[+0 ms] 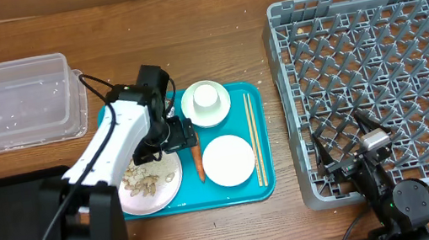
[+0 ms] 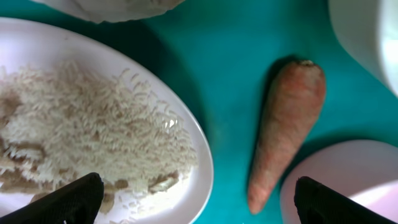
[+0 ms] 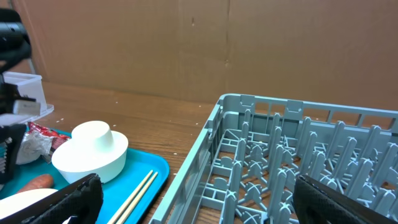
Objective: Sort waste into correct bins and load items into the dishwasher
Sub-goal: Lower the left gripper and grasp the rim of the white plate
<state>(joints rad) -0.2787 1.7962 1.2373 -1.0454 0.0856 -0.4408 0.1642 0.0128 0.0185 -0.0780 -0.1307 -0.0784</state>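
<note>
Left gripper (image 2: 200, 202), jaws wide, hovers over the carrot (image 2: 287, 127) to straddle it. Right gripper (image 3: 196, 205) idles released by the dish rack (image 3: 292, 146).

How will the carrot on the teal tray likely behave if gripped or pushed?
The carrot looks solid, so probably stiff, not floppy. Its rounded, tapered body may roll on the smooth teal tray. Gripped near its thin tip, it might slip.
</note>
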